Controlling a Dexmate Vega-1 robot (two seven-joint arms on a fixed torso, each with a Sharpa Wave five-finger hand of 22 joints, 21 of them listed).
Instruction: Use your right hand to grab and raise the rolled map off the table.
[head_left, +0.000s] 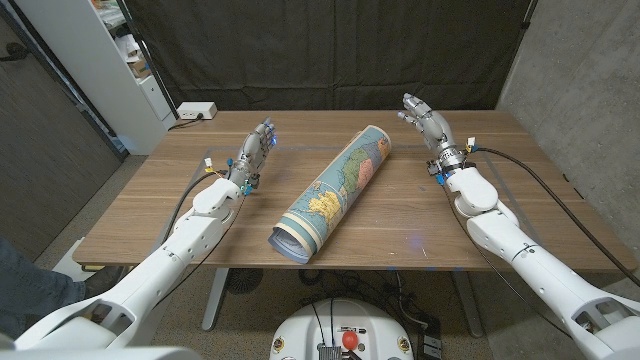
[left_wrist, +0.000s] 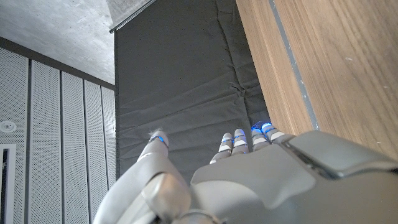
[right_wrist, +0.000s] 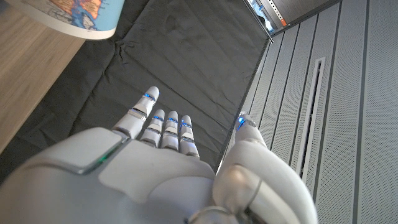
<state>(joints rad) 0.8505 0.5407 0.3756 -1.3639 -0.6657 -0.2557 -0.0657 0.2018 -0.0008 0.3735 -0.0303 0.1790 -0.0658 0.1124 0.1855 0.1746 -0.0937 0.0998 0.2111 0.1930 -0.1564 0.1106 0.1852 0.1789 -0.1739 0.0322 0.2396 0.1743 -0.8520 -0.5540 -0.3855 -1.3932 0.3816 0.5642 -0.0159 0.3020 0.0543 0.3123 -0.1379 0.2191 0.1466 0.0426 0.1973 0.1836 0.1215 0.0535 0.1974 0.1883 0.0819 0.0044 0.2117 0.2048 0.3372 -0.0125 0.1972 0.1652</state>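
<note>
Nothing of the lift is showing as done yet, judging by how things are lying. Going from the left of the head view: the left hand (head_left: 258, 146) is sitting near the far left part of the table (head_left: 420, 230), fingers loosely apart and holding nothing; its own wrist view is showing those fingers (left_wrist: 239, 138) pointing past the table's edge toward the dark curtain (left_wrist: 186, 93), with nothing between them. In the middle, the rolled map (head_left: 332, 193) is lying on the wood on its side, running diagonally from the near edge toward the far side, touched by neither hand. To the right, the right hand (head_left: 424, 118) is hovering well apart from the map's far end, fingers spread and empty; in its wrist view one end of the map (right_wrist: 84, 15) is peeking in beyond the fingertips (right_wrist: 169, 121). Everything is remaining, I judge: reaching across to the roll, closing around it, and raising it clear of the table.
</note>
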